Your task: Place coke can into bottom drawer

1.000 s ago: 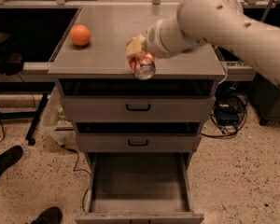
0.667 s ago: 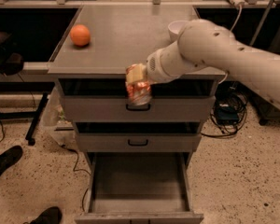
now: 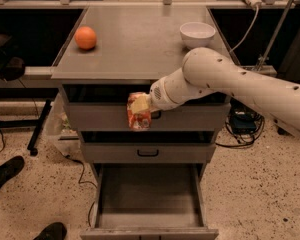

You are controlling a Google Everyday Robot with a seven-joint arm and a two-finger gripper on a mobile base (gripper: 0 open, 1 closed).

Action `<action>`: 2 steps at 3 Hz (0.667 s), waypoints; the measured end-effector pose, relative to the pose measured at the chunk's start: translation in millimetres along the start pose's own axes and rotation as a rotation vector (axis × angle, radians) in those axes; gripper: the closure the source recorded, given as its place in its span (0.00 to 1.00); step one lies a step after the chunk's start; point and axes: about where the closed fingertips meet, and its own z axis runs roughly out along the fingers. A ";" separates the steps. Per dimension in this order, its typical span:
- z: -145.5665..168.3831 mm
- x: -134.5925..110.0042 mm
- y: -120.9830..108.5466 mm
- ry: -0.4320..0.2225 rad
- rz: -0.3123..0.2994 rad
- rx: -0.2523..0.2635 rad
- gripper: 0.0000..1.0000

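My gripper (image 3: 138,110) is shut on the red-and-white coke can (image 3: 139,119). It holds the can upright in the air in front of the cabinet's top drawer face, left of that drawer's handle. The bottom drawer (image 3: 149,223) of the grey cabinet is pulled open below, its plain grey tray showing. The can hangs well above the drawer's left half. My white arm reaches in from the right across the cabinet front.
An orange (image 3: 85,37) lies at the top's left side and a white bowl (image 3: 197,34) at its right rear. The middle drawer (image 3: 148,153) is shut. Shoes (image 3: 5,171) and cables lie on the speckled floor at left.
My arm has moved down and forward with the can, from the cabinet top's front edge to in front of the top drawer face. The bowl has come into view.
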 end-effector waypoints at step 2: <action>47.8 39.6 5.8 0.095 -0.186 -0.044 1.00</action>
